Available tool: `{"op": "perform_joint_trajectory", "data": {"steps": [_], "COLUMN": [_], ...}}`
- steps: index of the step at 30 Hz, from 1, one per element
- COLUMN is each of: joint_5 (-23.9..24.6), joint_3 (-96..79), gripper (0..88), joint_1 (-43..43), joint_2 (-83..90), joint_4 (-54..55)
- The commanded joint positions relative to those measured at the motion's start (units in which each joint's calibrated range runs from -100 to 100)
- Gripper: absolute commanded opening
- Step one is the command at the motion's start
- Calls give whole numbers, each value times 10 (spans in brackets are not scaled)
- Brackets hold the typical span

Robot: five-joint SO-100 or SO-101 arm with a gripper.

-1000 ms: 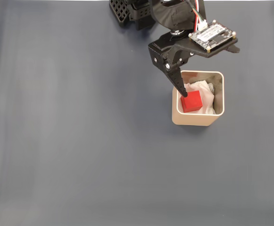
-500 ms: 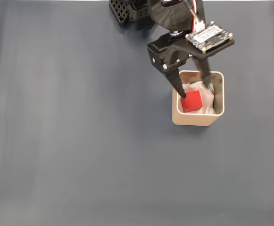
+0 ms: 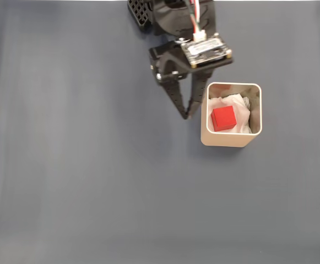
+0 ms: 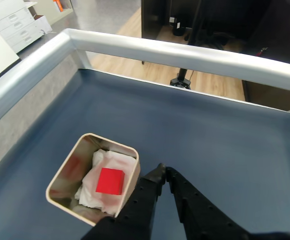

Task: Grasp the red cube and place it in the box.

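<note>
cube in the box, claw beside it

the small matte red cube [image 3: 223,118] lies on crumpled white padding [image 3: 238,104] inside the thin-walled beige square box [image 3: 230,140]. in the fixed view the black two-finger gripper [image 3: 188,114] hangs just left of the box wall, fingertips pinched together, clenched on nothing. the dark blue mat [image 3: 82,165] looks smooth.

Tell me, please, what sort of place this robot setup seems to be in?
Probably an office or lab: the wrist view shows wooden flooring, white drawer cabinets and a metal rail edging the dark blue table mat.
</note>
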State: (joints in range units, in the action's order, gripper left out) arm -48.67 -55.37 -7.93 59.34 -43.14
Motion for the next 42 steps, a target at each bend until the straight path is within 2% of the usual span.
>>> {"op": "perform_joint_trajectory", "data": {"steps": [1,11,31,42], "joint_5": [0,-8,-17,-15], "joint_3": [-16,-171,-437,-444], "gripper": [2,2,2,2], "joint_1": [29,87,106,104], "joint_2": [32,171,405,406], "joint_4": [5,-2,-69,-159]}}
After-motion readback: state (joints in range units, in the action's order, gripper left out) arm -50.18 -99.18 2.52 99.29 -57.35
